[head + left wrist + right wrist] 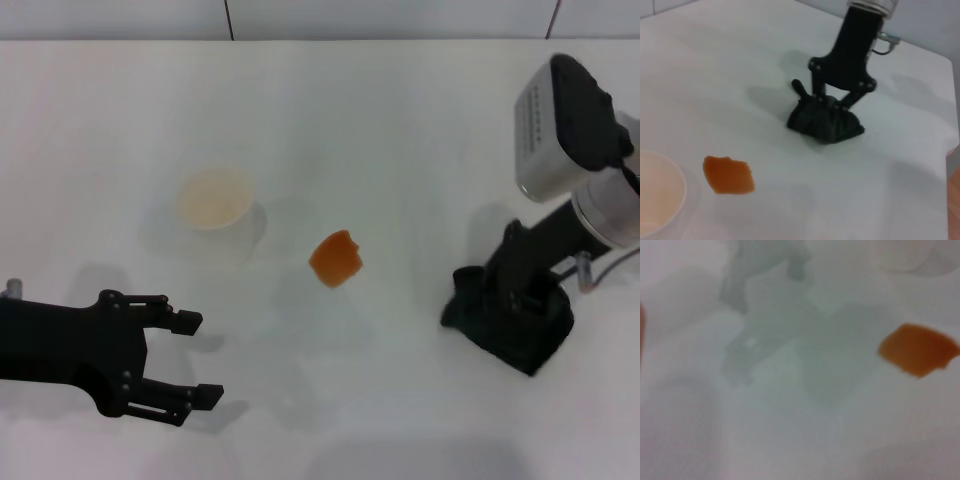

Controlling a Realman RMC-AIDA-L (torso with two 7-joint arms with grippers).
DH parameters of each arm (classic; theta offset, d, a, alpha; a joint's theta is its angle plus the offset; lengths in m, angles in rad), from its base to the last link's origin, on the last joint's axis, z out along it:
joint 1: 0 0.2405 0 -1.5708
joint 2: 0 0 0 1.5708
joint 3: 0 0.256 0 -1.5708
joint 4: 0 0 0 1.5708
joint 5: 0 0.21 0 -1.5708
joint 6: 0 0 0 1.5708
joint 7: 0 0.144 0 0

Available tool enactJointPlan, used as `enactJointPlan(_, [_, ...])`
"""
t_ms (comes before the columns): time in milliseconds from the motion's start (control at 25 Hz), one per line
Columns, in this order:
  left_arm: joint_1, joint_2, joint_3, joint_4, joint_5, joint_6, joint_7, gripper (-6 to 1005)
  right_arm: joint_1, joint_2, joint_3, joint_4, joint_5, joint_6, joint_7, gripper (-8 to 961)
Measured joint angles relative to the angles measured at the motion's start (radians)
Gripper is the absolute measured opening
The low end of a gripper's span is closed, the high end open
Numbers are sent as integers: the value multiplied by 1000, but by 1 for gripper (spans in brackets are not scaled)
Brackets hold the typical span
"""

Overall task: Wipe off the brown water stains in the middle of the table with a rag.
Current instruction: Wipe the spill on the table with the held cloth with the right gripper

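Rag [825, 121] soft cloth; table [400, 130] smooth matte; stain [336, 259] glossy.

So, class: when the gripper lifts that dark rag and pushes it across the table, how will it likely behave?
The rag lies in bunched folds under the right gripper, so it will probably droop, not hold shape. It looks soft and light, likely dragging easily over the smooth table. Pushed through the brown water stains, it may smear first.

The white cup [657, 197] is cut off at the wrist pictures' edges. The right hand's [832, 107] fingertips are hidden in the rag [825, 122].
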Motion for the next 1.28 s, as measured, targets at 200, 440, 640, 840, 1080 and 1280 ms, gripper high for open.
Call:
enactJointPlan(200, [0,0,0,0,-5,1,3,884,46,5,-25,28,8,124,5,111])
enactJointPlan(440, [9,-2,16,2,-32,2,12,884,236,9,-103,255,66,316,26,94])
enactJointPlan(640, [14,-1,22,6,-37,1,14,884,303,12,-166,339,146,424,27,93])
enactJointPlan(840, [14,-1,23,4,-43,-1,24,884,328,12,-256,347,239,443,32,93])
enactJointPlan(1080, [15,0,23,4,-46,-4,33,884,326,11,-399,330,338,445,63,93])
enactJointPlan(1280, [6,1,23,3,-47,-7,37,884,307,11,-444,306,387,450,57,92])
